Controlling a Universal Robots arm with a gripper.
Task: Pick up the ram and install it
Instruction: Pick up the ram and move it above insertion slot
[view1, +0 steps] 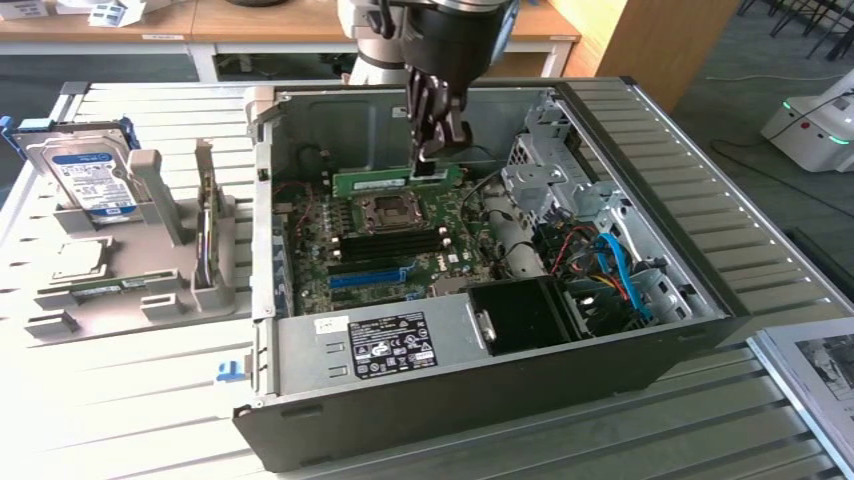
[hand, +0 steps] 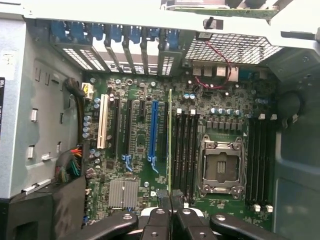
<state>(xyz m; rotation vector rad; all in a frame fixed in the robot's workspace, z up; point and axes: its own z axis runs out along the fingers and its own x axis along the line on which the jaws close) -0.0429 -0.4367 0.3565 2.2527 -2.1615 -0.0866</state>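
Observation:
The ram (view1: 380, 181) is a slim green stick held level above the motherboard (view1: 314, 265) inside the open computer case. My gripper (view1: 430, 170) is shut on the end of the stick toward the exterior view's right and comes down from above. In the wrist view the ram (hand: 170, 140) shows edge-on as a thin green line running away from the gripper (hand: 170, 200). There it lines up beside a bank of black memory slots (hand: 184, 150), next to the CPU socket (hand: 220, 170). Whether the stick touches a slot I cannot tell.
A blue expansion slot (hand: 153, 130) and a second bank of black slots (hand: 262, 155) flank the socket. A power supply (view1: 387, 345), a drive cage (view1: 561, 170) and blue cables (view1: 614, 270) crowd the case. On the exterior view's left, a grey stand (view1: 120, 290) carries a hard drive (view1: 87, 175).

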